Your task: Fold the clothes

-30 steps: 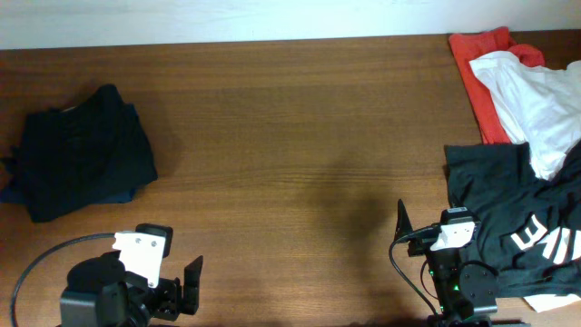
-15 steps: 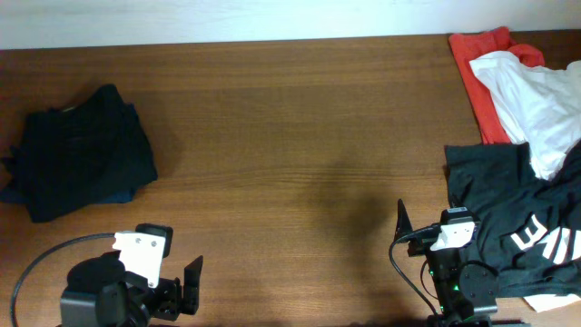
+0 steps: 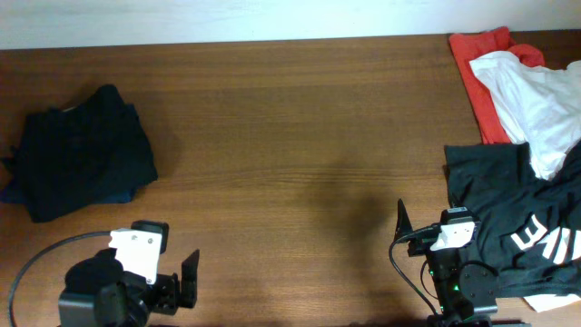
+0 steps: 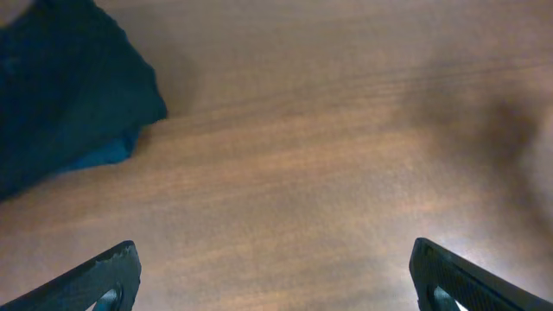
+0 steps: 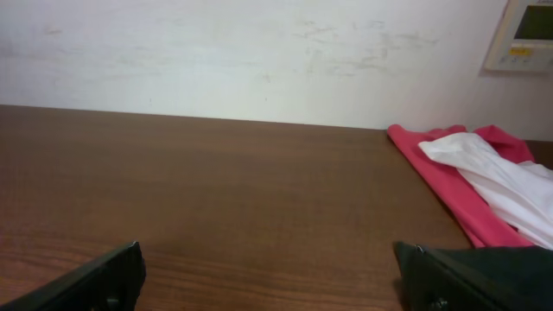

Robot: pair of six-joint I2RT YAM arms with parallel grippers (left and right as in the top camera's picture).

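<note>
A folded dark navy garment [image 3: 77, 163] lies at the table's left; it also shows in the left wrist view [image 4: 65, 95]. A pile of unfolded clothes sits at the right: a red garment [image 3: 477, 73], a white one [image 3: 540, 104] and a black shirt with white print [image 3: 517, 213]. The red [image 5: 449, 186] and white [image 5: 501, 177] garments also show in the right wrist view. My left gripper [image 4: 276, 281] is open and empty over bare wood near the front left. My right gripper [image 5: 272, 276] is open and empty at the front, beside the black shirt's left edge.
The brown wooden table [image 3: 290, 136] spans the whole view. A white wall [image 5: 259, 52] runs behind its far edge, with a small white panel [image 5: 527, 34] at the upper right.
The left arm has shifted slightly to the left. The right arm and the clothes have not moved.
</note>
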